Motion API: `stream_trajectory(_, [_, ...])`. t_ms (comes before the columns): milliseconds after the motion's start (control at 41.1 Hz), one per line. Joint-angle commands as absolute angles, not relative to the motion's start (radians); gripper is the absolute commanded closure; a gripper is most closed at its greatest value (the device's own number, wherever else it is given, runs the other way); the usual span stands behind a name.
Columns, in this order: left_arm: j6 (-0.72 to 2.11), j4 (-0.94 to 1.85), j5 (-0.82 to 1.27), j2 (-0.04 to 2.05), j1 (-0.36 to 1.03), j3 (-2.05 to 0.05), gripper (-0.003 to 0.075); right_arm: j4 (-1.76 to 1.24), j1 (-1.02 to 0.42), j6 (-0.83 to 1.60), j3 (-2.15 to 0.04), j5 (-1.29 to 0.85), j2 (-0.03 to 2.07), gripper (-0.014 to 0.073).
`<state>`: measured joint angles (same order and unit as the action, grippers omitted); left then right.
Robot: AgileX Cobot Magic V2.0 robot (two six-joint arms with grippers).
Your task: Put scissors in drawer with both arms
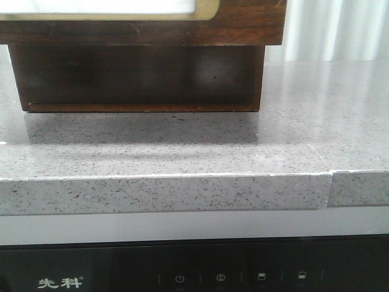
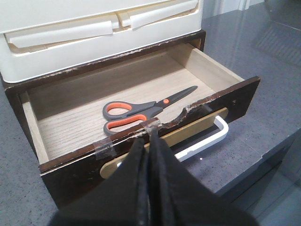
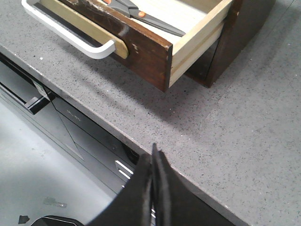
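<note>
The scissors point(image 2: 141, 109), dark grey with orange-lined loops, lie flat inside the open drawer point(image 2: 84, 165), on its pale wood floor. The drawer is pulled well out; its dark brown front carries a gold plate and a white handle point(image 2: 207, 141). My left gripper point(image 2: 146, 136) is shut and empty, its tips just in front of the drawer's chipped top edge. My right gripper point(image 3: 154, 149) is shut and empty, over the counter's front edge, apart from the drawer point(image 3: 155, 56). The scissors' blade point(image 3: 146, 19) shows in the right wrist view. The front view shows the lower part of the drawer's front point(image 1: 243, 24) and the cabinet's base below it.
A cream plastic organiser point(image 2: 94, 33) sits on top of the brown cabinet. The grey speckled counter point(image 3: 235, 132) runs round the cabinet, with its front edge point(image 1: 164, 191) close by. A black appliance panel point(image 1: 219, 274) sits under the counter.
</note>
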<state>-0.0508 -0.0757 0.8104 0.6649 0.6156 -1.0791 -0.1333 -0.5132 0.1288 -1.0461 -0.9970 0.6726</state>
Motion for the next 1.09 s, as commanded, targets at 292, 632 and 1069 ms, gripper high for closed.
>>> stream_trajectory(292, [-0.059, -0.075, 0.740, 0.669, 0.623, -1.103, 0.0741, -0.119, -0.507, 0.128, -1.067, -0.930, 0.671, 0.0660])
stream_trajectory(632, [-0.059, -0.075, 0.740, 0.669, 0.623, -1.103, 0.0741, -0.119, -0.507, 0.128, -1.067, -0.931, 0.671, 0.0660])
stream_trajectory(1069, [-0.059, -0.059, 0.474, 0.521, 0.094, -0.846, 0.0741, -0.119, -0.507, 0.128, -1.067, -0.933, 0.671, 0.0660])
